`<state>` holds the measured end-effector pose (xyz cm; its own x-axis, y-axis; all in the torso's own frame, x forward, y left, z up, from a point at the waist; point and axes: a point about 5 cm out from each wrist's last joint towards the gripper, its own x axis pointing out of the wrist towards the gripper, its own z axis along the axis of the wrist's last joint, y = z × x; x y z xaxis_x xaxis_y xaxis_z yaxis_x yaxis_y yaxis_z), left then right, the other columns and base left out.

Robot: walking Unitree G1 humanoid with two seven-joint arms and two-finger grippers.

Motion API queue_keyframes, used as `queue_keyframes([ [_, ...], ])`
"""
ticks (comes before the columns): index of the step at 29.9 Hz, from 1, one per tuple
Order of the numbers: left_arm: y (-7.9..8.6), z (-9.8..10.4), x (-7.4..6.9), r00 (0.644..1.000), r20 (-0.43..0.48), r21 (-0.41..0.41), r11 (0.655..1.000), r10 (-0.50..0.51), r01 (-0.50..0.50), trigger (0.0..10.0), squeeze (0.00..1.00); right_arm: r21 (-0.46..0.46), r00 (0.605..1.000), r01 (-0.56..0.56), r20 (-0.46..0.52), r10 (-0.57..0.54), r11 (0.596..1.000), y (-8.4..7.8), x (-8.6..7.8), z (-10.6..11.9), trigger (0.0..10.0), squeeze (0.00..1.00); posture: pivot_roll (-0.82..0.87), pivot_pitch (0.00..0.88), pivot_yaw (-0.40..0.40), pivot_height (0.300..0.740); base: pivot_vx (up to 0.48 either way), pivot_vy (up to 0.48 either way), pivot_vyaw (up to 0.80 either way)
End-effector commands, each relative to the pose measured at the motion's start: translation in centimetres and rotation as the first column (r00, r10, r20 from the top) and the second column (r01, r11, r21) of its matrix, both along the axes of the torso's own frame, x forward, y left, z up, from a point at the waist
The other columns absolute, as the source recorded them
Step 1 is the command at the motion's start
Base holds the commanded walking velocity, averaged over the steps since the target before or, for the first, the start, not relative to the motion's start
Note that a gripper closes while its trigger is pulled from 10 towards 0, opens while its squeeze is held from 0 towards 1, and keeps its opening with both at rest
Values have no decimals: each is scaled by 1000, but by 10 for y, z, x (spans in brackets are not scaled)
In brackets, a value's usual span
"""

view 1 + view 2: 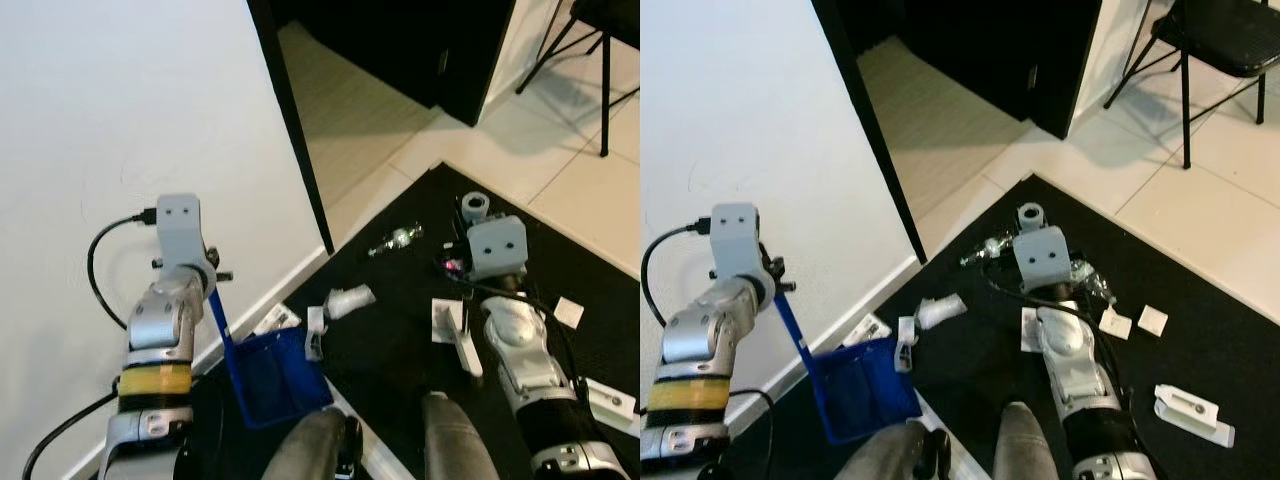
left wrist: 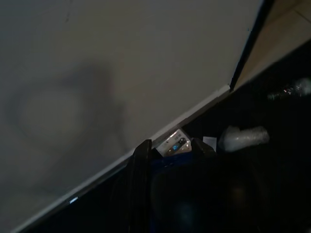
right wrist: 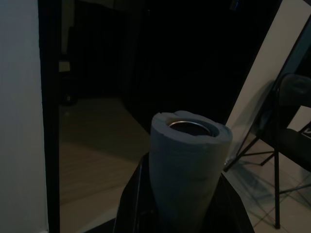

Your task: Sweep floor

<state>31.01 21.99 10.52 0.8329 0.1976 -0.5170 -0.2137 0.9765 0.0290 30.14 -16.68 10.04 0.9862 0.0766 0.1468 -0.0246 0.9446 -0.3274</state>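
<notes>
A blue dustpan (image 1: 272, 376) rests on the black mat (image 1: 400, 350) by the wall, just below my left arm. Its thin blue handle (image 1: 216, 312) rises into my left gripper (image 1: 207, 278), which is shut on it. My right gripper (image 1: 468, 252) is shut on a broom handle with a grey padded top (image 3: 187, 165), and its black fingers (image 3: 135, 196) clamp both sides. A white broom head (image 1: 458, 336) lies on the mat under that arm. Litter is scattered between them: crumpled white paper (image 1: 349, 299), a clear wrapper (image 1: 396, 239) and small cards (image 1: 277, 319).
A white wall (image 1: 120, 120) and black door frame (image 1: 295, 130) stand at my left, with a dark doorway beyond. A black chair (image 1: 1210, 50) stands on the pale tiles at the far right. More white scraps (image 1: 1185, 405) lie on the mat's right side. My legs (image 1: 310, 450) show at the bottom.
</notes>
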Motion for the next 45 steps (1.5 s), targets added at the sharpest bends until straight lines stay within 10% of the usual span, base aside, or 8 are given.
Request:
queue_keyframes([
  [1,-6,-10,0,1000,-20,-86,996,-1,0,10000,0,5,1000,-9,10,9,1000,1,-1,1,10000,0,-42,201,121,740,0,0,0],
  [32,-72,8,31,976,194,-317,936,-95,154,10000,0,4,1000,-9,10,9,1000,0,-3,1,10000,0,-71,200,117,740,0,0,0],
  [41,-98,4,22,936,234,-237,918,-264,318,10000,0,2,1000,-12,8,12,1000,0,-2,0,10000,0,-74,197,117,740,0,0,0],
  [45,-120,22,16,847,353,-203,852,-397,483,10000,0,0,1000,-10,8,10,1000,0,-3,0,10000,0,-76,193,119,740,0,0,0],
])
